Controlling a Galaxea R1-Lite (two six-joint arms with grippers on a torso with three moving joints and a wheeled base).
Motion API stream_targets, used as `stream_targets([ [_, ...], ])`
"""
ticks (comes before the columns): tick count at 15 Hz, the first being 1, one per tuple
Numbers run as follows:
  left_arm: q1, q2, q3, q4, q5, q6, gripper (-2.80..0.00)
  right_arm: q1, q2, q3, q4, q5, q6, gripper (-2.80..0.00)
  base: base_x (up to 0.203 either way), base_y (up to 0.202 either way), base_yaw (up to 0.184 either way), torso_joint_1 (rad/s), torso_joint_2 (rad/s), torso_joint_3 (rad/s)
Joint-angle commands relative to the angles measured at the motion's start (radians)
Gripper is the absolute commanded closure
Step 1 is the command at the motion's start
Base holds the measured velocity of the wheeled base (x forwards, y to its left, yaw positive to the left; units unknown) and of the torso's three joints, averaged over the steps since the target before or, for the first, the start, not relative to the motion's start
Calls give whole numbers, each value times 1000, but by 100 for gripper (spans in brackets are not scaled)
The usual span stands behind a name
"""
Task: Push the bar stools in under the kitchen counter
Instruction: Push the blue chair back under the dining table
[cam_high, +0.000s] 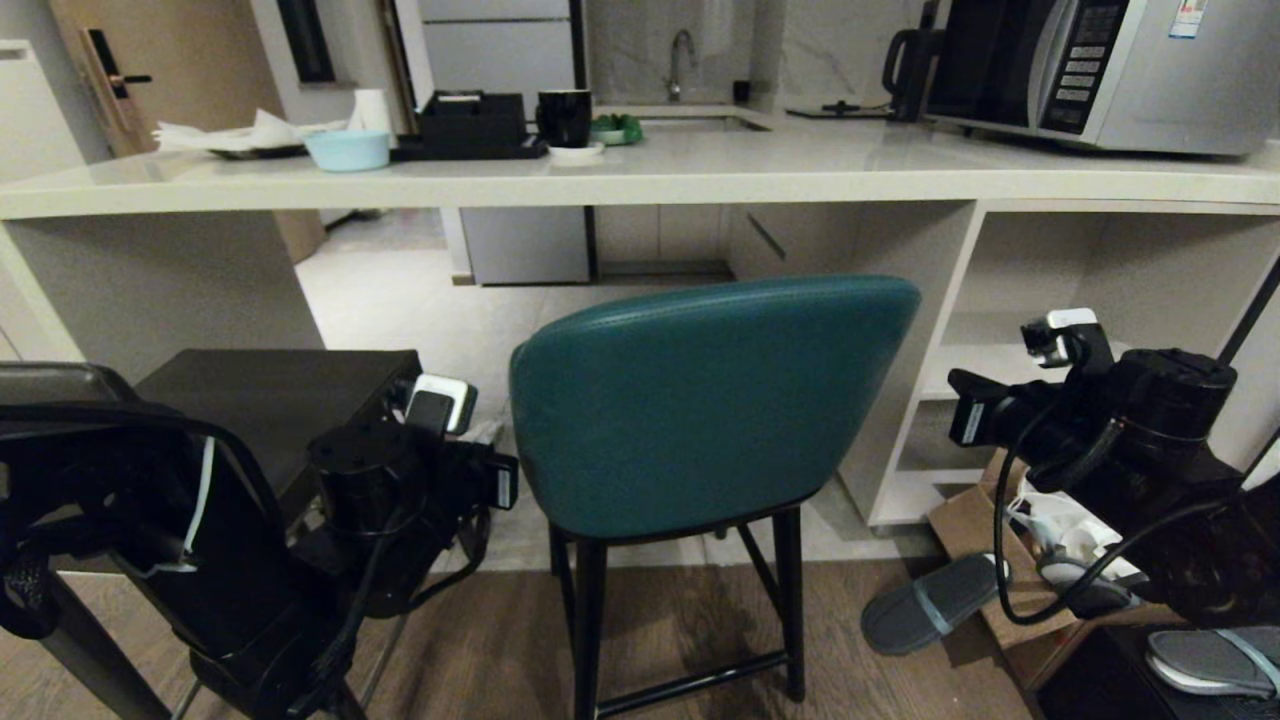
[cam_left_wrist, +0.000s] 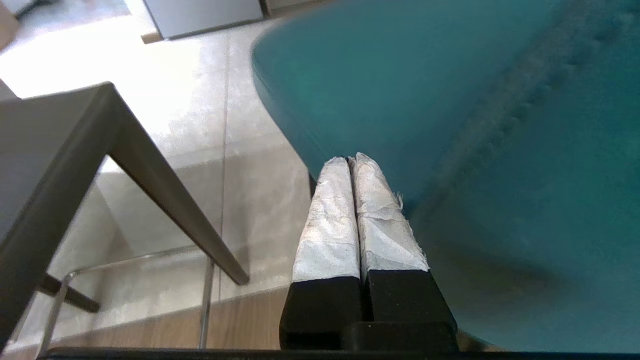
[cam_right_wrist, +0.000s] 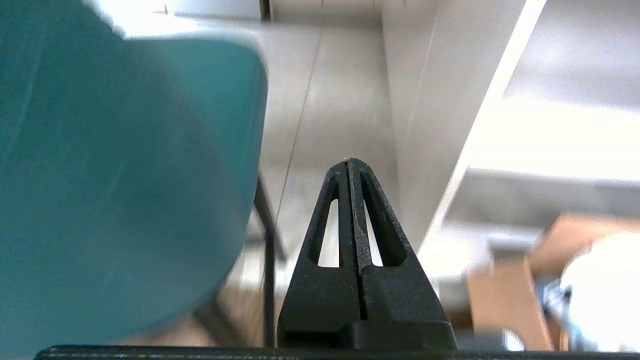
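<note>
So we're parked facing the kitchen counter, a long pale stone slab with a thick flat edge, open underneath in the middle and fitted with white open shelves at its right end. Everything else we'll place off that counter.

Right in front of its open middle stands the teal stool: a curved, rounded backrest in smooth leather with a stitched seam along the top edge, sitting on thin black square legs with a low crossbar. Its back faces us and it's still out on our side of the counter edge, legs on the wood-look floor where it meets the pale tile.

Toward the counter's left end, beside the teal one, is the dark stool, flat and boxy with a matte rectangular top and a straight dark frame.

On the counter top: a silver microwave at the right, a black mug and a light blue bowl further left.

Our left gripper has its white-wrapped fingers pressed tight together, gripping nothing, the tips right at the teal backrest's left edge; whether they actually touch it we can't tell. Our right gripper is clenched too, empty, black slotted fingers hanging between the teal backrest's right edge and the shelves' side panel.
</note>
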Motion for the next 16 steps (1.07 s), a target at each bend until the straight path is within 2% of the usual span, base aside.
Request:
stream_targets([
  [1,-8,5,-9,-42,1,2,0,-24,68,-120,-6,29,-1,0,0,0,0,0,0,0],
  [4,-9,9,-16,-45,5,0,0,-13,162,-300,24,78,-2,0,0,0,0,0,0,0],
  [7,-7,20,-24,-67,51,-3,0,23,257,-427,73,135,-2,0,0,0,0,0,0,0],
  [12,21,94,-94,-67,100,2,0,83,238,-394,79,157,-1,0,0,0,0,0,0,0],
  [16,-9,91,-150,-17,114,11,0,111,226,-326,42,155,-5,0,0,0,0,0,0,0],
])
